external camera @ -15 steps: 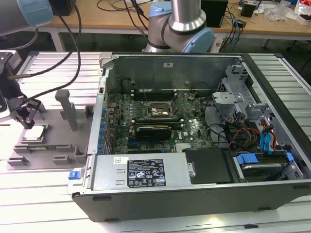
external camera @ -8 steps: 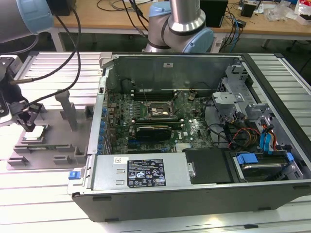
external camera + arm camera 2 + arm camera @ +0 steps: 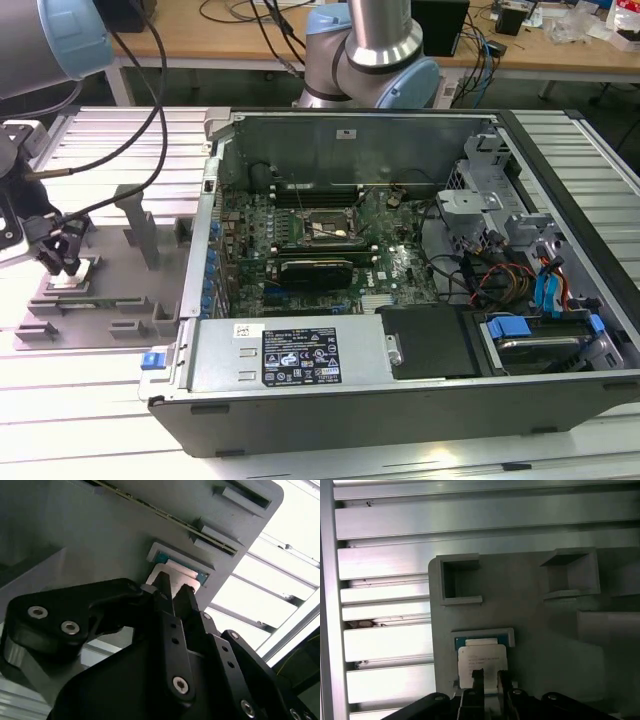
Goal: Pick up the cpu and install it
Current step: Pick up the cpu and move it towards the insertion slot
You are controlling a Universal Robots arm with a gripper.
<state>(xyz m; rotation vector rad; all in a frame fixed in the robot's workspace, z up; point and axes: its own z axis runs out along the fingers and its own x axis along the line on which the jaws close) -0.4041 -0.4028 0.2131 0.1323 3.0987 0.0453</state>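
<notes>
The cpu [image 3: 481,657] is a small square chip with a silvery top and a teal rim. It lies in a shallow framed pocket of the grey plastic fixture plate [image 3: 540,645]. My gripper [image 3: 489,676] is low over the cpu's near half, and its black tip covers that edge in both wrist views; the cpu [image 3: 176,571] shows just beyond the gripper [image 3: 174,591]. In the exterior view the gripper [image 3: 66,262] hangs at the far left above the fixture, where the cpu [image 3: 80,268] is a pale patch. The black socket frame [image 3: 322,230] lies on the motherboard inside the open computer case.
The open computer case [image 3: 400,380] takes up the middle and the exterior view's right, with cables, drive bays and a metal wall around the motherboard. Grey upright blocks [image 3: 140,225] stand on the fixture between gripper and case. Two empty square pockets [image 3: 460,577] lie beyond the cpu.
</notes>
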